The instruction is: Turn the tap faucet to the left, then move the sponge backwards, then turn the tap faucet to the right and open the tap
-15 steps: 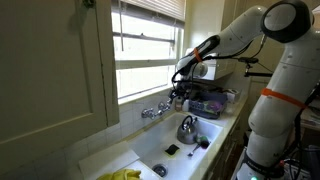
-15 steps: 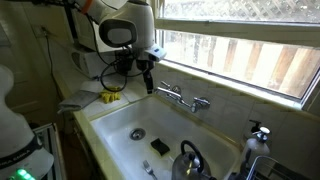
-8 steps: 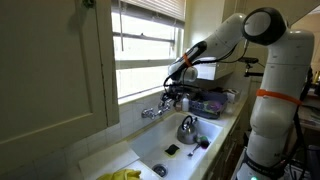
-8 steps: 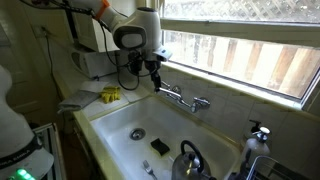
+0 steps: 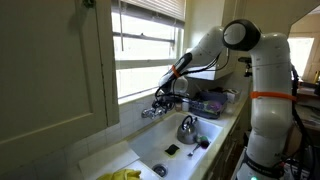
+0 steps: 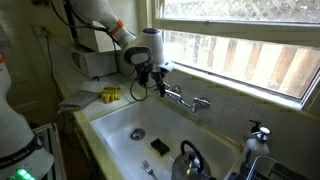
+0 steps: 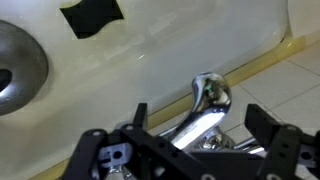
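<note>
A chrome tap faucet (image 6: 187, 98) is mounted on the back wall of a white sink (image 6: 105, 128); it also shows in an exterior view (image 5: 153, 111). In the wrist view its spout (image 7: 207, 105) lies between my two black fingers. My gripper (image 7: 200, 125) is open around the spout, with gaps on both sides. It shows at the tap in both exterior views (image 6: 160, 84) (image 5: 163, 101). A dark sponge (image 6: 160, 147) lies on the sink floor; it also shows in the wrist view (image 7: 90, 15) and in an exterior view (image 5: 172, 150).
A metal kettle (image 6: 190, 160) (image 5: 187, 128) stands in the sink. The drain (image 6: 137, 132) (image 7: 15, 60) is in the sink floor. A pair of yellow rubber gloves lies on the counter. A window sill runs behind the tap.
My gripper has moved towards the tap and now straddles its spout. The sponge and kettle have not moved.
</note>
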Robot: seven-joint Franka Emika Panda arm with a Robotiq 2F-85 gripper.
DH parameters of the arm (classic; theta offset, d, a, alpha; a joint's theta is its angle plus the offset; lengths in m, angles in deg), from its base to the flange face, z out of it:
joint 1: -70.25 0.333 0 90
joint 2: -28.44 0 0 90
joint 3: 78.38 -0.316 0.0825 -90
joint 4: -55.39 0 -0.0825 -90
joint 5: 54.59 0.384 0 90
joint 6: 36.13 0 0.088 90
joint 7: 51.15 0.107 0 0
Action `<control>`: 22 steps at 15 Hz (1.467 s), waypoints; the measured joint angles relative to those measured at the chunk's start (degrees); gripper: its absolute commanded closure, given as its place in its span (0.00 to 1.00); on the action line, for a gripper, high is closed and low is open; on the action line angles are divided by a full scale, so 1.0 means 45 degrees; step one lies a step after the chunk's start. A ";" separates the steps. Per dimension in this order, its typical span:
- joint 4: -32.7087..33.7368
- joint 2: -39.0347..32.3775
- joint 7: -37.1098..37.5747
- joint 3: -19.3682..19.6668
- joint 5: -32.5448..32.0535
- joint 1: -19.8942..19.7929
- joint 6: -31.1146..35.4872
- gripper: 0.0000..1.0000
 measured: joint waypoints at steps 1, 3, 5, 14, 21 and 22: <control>0.0000 -0.0089 0.0003 -0.0064 0.0003 0.0001 0.0117 0.00; -0.0004 -0.0214 0.0110 -0.0069 -0.0069 0.0004 0.0144 0.00; -0.0047 -0.0304 0.0413 0.0034 -0.0185 0.0007 0.0144 0.00; -0.0807 0.0121 0.2284 0.0825 -0.1860 0.0337 0.0221 0.00; -0.1866 0.0996 0.4569 0.1932 -0.4986 0.0676 0.0324 0.00; -0.1955 0.1073 0.4772 0.2045 -0.5377 0.0675 0.0337 0.00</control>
